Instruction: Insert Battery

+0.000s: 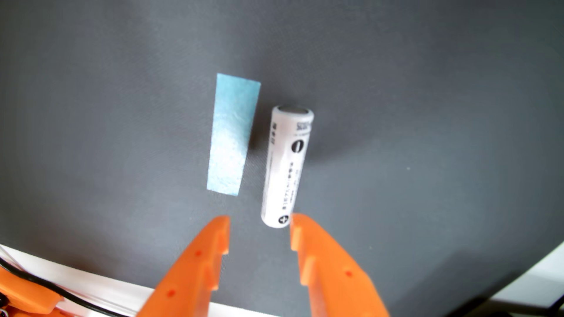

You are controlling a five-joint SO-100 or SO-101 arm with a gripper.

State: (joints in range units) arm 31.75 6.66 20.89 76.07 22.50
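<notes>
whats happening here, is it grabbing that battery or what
An orange two-finger gripper hangs open over a dark grey mat, seen from the wrist view. A white cylindrical battery lies on the mat, its plus end close by the right finger's tip. It is not gripped yet. A strip of light blue tape lies flat to the battery's left, apart from it. No battery holder is in view.
</notes>
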